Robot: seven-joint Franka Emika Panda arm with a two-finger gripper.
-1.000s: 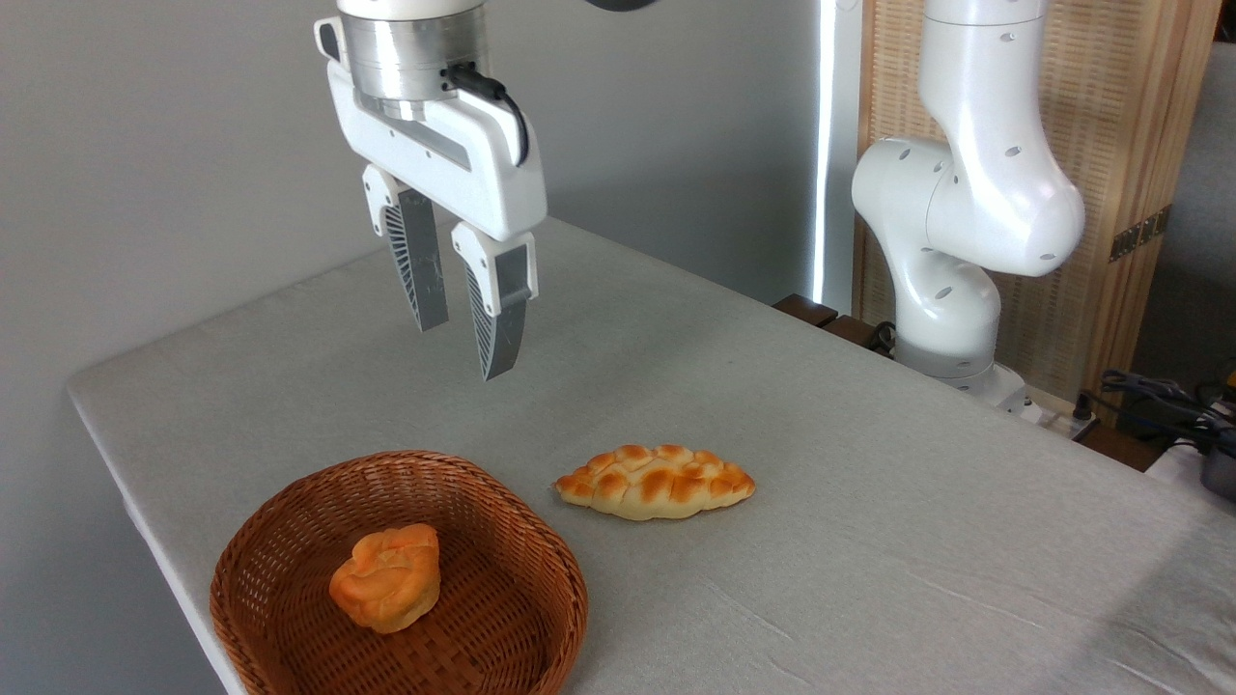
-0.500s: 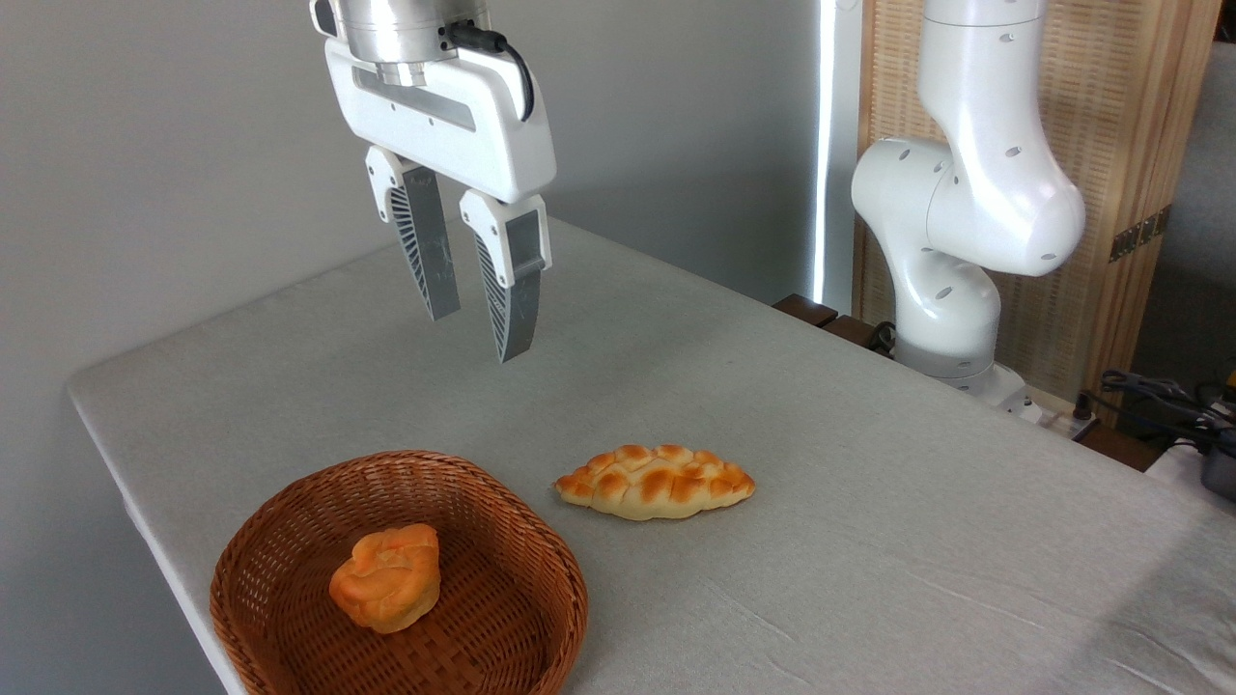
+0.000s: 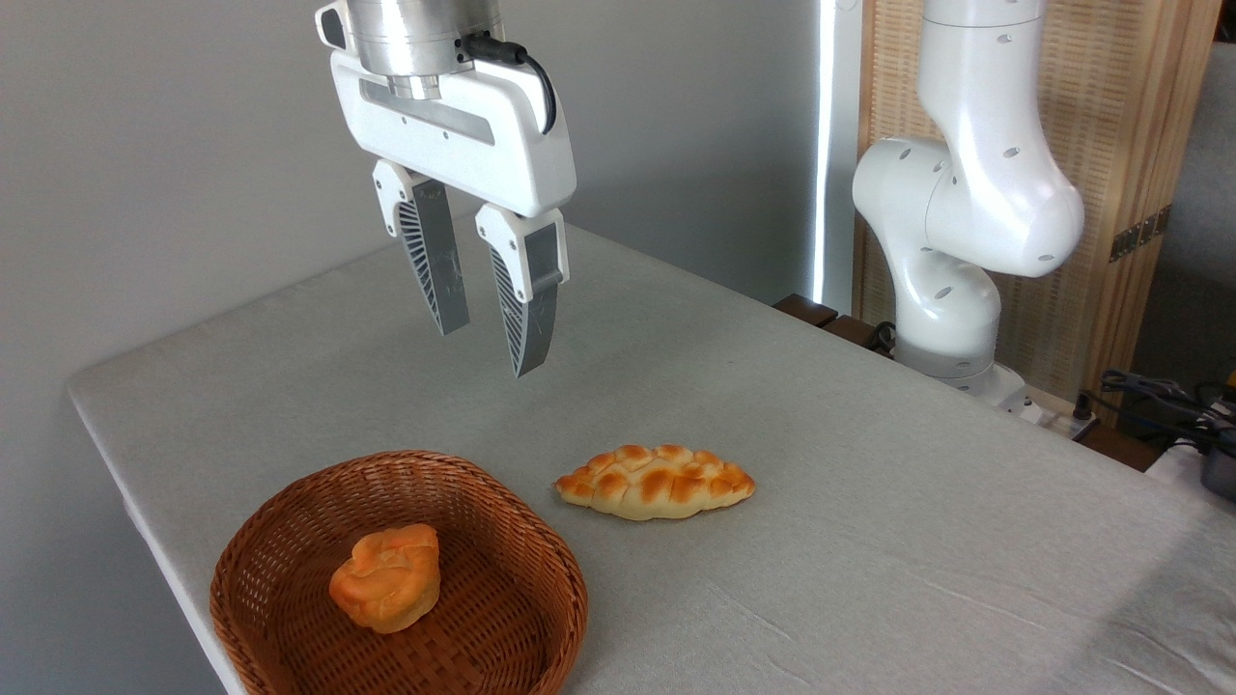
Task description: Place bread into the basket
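A: Where is the gripper (image 3: 491, 349) sitting right now?

B: It is hanging in the upper left of the frame, well above the table (image 3: 869, 502), with its 2 ribbed fingers (image 3: 432, 261) pointing down. They are parted by a wide gap and holding nothing.

A: Is anything changing from a second ago?

B: Yes. The gripper is drifting rightward and slightly toward the frame's centre compared with 1 second ago, and the gap between the fingers is looking about the same. It is moving away from the spot above the basket (image 3: 541, 579), not toward it.

A: And what does that say about the job?

B: I am reading it as the retreat after release. The bread (image 3: 386, 577) is already lying inside the basket, in the lower left of the frame, so the placing itself is looking finished.

A: How is the bread looking?

B: It is showing as a small roundish bun, orange-golden, with a cracked lumpy top, resting on the woven floor slightly left of the basket's middle and clear of the rim.

A: Anything else nearby?

B: 1 longer braided loaf (image 3: 655, 481) is lying on the table just to the right of the basket, apart from it, unmoved across the 3 pictures.
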